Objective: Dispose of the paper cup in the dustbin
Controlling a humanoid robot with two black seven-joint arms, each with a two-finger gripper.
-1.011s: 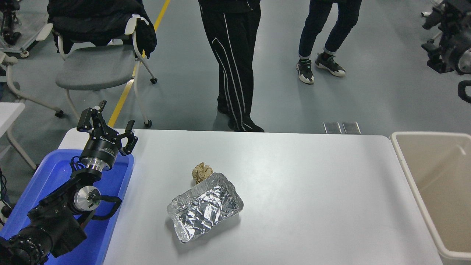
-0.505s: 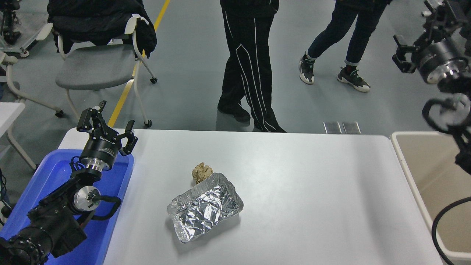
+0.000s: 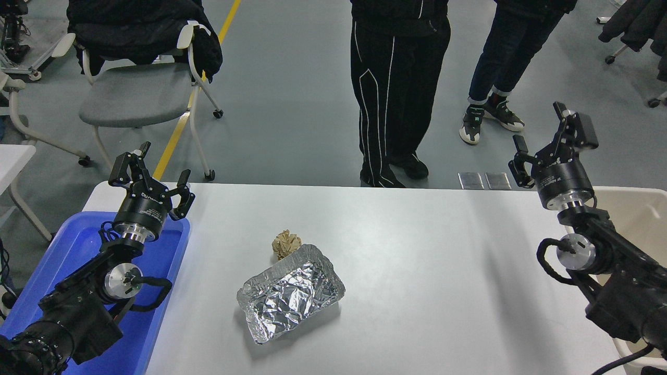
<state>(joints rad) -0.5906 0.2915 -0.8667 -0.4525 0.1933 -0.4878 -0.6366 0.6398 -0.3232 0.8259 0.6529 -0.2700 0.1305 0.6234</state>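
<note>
No paper cup shows anywhere on the table; it is hidden or out of view. The beige dustbin (image 3: 638,208) stands off the table's right end, largely covered by my right arm. My right gripper (image 3: 552,143) is open and empty, raised above the table's far right corner next to the bin's far rim. My left gripper (image 3: 151,172) is open and empty, parked at the far left above the blue tray.
A crumpled foil tray (image 3: 290,292) lies mid-table with a brown paper ball (image 3: 286,243) just behind it. A blue plastic tray (image 3: 78,250) sits at the left end. Two people (image 3: 398,88) stand beyond the far edge. A chair (image 3: 138,91) is at the back left.
My right arm has swung down and in from the upper right edge to the table's far right corner, over the bin. The two people have shifted to the right. My left arm has not moved.
</note>
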